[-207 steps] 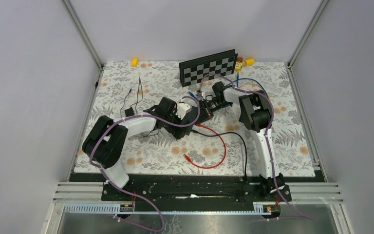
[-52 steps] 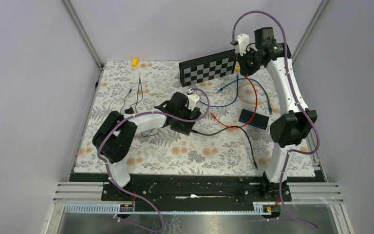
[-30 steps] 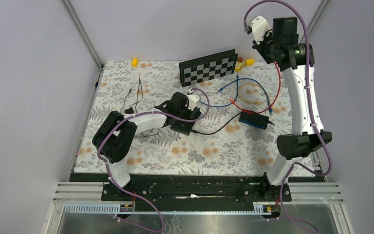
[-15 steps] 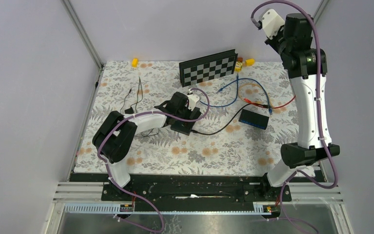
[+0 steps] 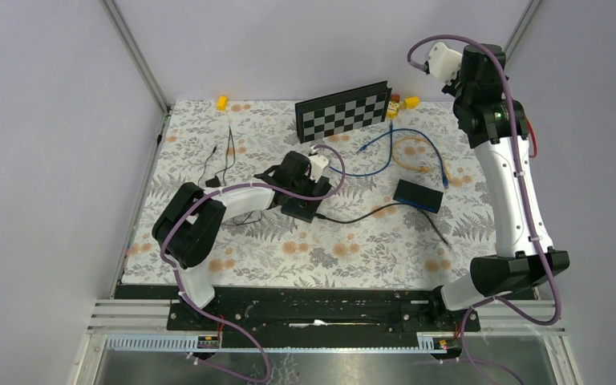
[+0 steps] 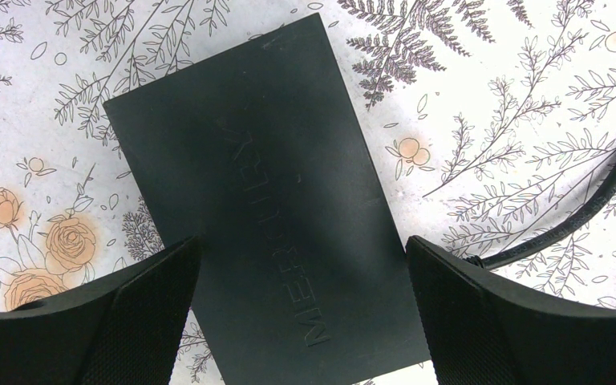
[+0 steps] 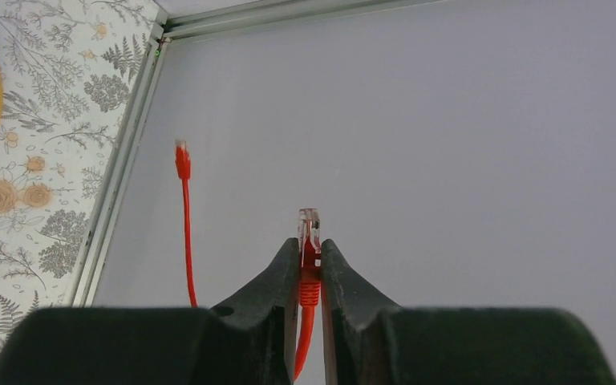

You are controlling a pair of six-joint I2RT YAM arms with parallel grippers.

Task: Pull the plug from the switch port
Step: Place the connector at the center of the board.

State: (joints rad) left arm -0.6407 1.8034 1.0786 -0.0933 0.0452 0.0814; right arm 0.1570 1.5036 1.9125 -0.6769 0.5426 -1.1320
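Jaws of the right gripper [image 7: 309, 250] are pinching, almost closed, the plug [image 7: 309, 227] of a red cable [image 7: 185, 241], whose other end is dangling beside it before the grey wall. Left wrist view: the left gripper [image 6: 301, 241] is standing wide open, holding nothing, its fingers flanking a black box [image 6: 249, 176] marked MERCURY. Top view: the right arm is reaching high at the far right, well apart from the switch [image 5: 417, 196], which is lying on the floral mat [image 5: 329, 257].

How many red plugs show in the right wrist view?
2: one plug clamped in the right gripper, the other plug hanging left of it on the red cable. Others may be hidden.
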